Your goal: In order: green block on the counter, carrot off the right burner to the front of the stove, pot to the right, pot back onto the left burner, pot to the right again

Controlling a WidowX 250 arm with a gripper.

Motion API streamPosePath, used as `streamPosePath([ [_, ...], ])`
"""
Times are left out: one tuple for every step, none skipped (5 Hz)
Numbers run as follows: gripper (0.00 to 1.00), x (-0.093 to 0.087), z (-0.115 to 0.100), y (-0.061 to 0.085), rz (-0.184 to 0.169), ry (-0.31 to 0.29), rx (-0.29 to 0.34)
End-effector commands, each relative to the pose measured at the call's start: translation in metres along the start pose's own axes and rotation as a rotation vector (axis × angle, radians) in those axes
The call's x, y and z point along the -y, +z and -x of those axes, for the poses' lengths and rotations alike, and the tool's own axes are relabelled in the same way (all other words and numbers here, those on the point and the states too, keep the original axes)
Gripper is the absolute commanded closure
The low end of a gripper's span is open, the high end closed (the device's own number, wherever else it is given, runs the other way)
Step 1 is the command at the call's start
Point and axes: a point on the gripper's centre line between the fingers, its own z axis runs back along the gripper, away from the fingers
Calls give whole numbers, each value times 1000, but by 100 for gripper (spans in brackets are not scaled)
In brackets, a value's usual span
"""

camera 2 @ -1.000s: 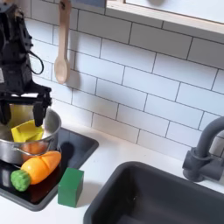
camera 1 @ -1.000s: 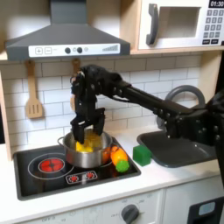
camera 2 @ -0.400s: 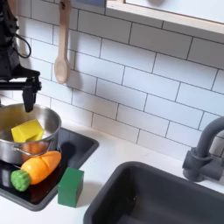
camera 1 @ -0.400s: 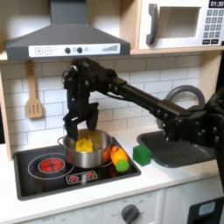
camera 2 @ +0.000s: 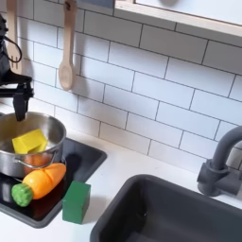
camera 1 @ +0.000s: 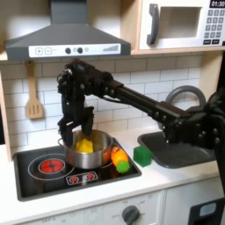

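we see the tool point(camera 1: 77, 134) hanging just above the pot point(camera 1: 86, 149) at its back-left rim in the first exterior view, fingers pointing down and spread fully open with nothing between them; in the second exterior view only one dark finger shows at the left edge, so we hedge a little on how wide it stands.

the pot sits on the right side of the stove point(camera 1: 39, 176), with a yellow toy food piece point(camera 2: 29, 141) inside. the carrot point(camera 2: 38, 182) lies just beside the pot's front, long axis across the stove's front edge, green tip toward the second exterior view's left. the green block point(camera 2: 77, 201) stands on the table point(camera 2: 123, 180) beside the stove, off the carrot's orange end.

the arm reaches in from the first exterior view's right, forearm rising gently to the wrist, only the hand turning down. we judge the pot lies straight below and slightly right of the tool, so a short descent meets its rim.
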Motion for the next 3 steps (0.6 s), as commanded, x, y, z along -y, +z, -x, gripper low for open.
streamPosePath([
  [0,-16,7,-11,-24,17,-29],
  [0,-14,9,-18,-27,9,-45],
  [0,-15,10,-23,-32,5,-55],
])
